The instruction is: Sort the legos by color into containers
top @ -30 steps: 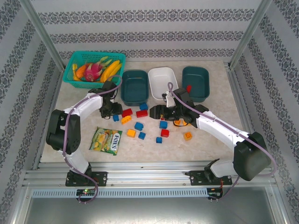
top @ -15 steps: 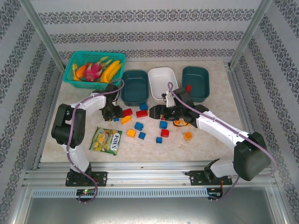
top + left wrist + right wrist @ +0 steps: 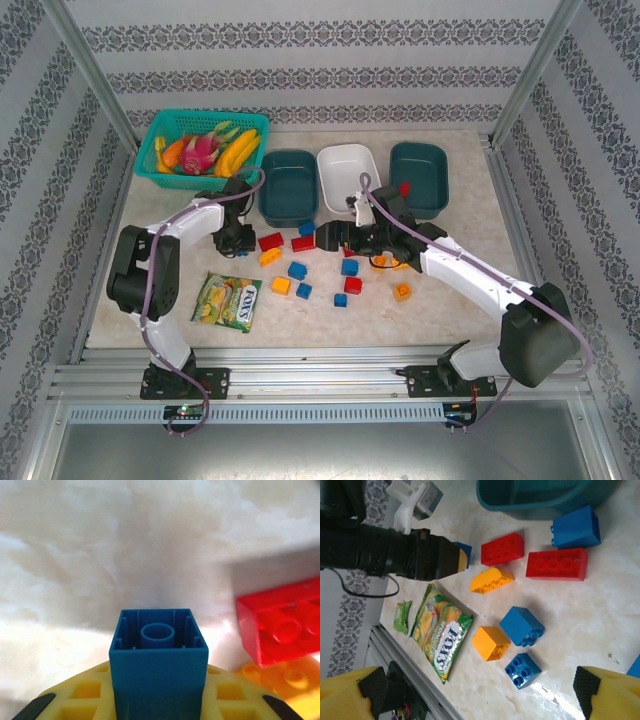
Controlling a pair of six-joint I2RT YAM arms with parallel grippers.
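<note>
Clearly, bare marbled tabletop [image 3: 380, 322] is seen along the near and right edges. The legos [image 3: 297, 270] are scattered between the arms, just before the containers [image 3: 340, 165], two teal and one white. A glossy blue brick [image 3: 158, 650] is clamped in the left gripper [image 3: 241, 244], beside a red brick [image 3: 280, 625]. The right gripper [image 3: 328, 238] is spread wide above the scatter; a crinkled candy packet [image 3: 228, 300] lies nearby.

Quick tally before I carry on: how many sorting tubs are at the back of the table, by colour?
Dark teal: 2 (left tub, right tub)
White: 1 (middle tub)
Total: 3 tubs
</note>
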